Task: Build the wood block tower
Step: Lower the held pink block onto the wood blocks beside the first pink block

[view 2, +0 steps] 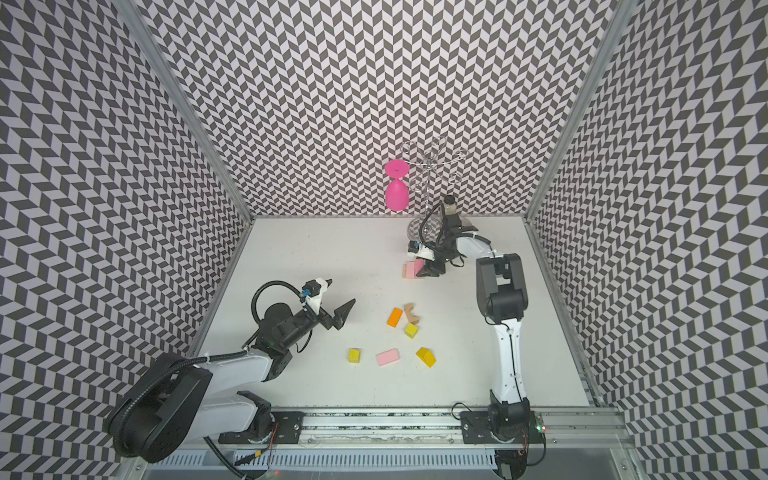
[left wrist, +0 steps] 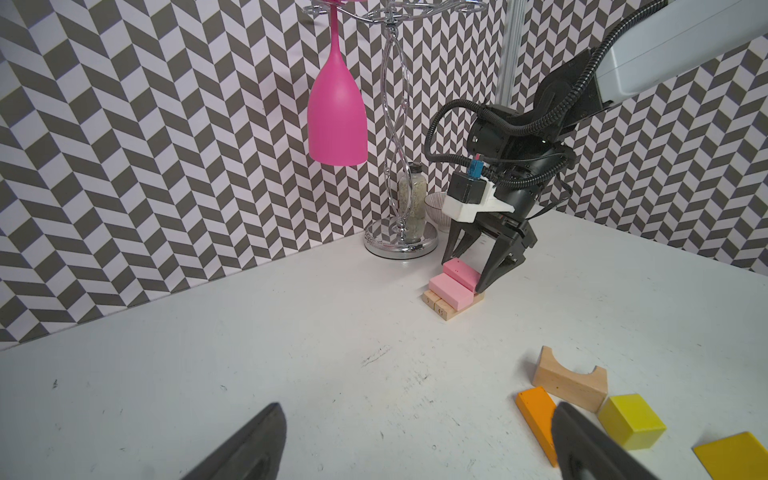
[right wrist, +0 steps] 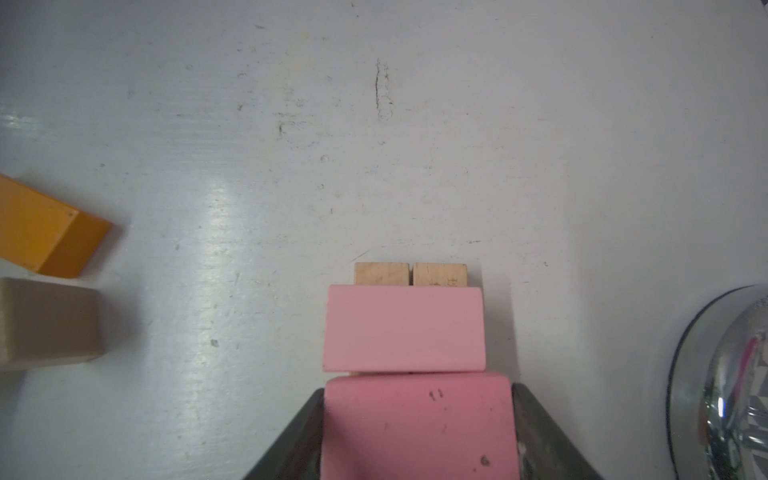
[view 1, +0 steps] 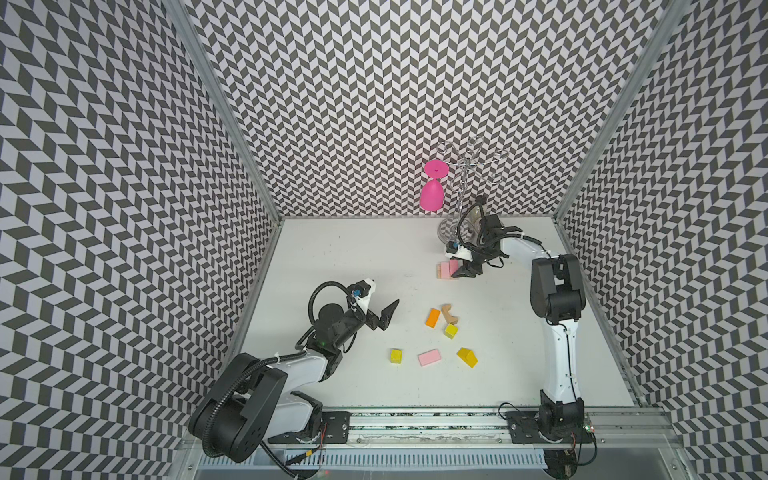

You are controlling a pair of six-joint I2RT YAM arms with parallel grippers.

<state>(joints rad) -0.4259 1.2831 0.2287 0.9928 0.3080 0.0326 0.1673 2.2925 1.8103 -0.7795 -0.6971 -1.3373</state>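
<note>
The right tool [left wrist: 464, 275] grips a pink bar [right wrist: 415, 424] just beside the laid pink bar [right wrist: 404, 328] on the tan bars [right wrist: 381, 274], apparently to complete that layer; the left tool [view 1: 386, 315] hangs wide open.

- Tower [view 1: 444, 270] stood just before the stand [view 1: 446, 230], at the tabletop's [view 1: 353, 257] far side, a little right of centre.
- Arch [view 1: 449, 313] lay just right of a bar [view 1: 432, 318], a cube [view 1: 451, 331] before them.

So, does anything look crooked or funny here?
Only a little: the pink block in the right gripper sits higher than the flat pink block beside it on the tan bars, so that layer isn't level yet. Nothing's broken.
</note>
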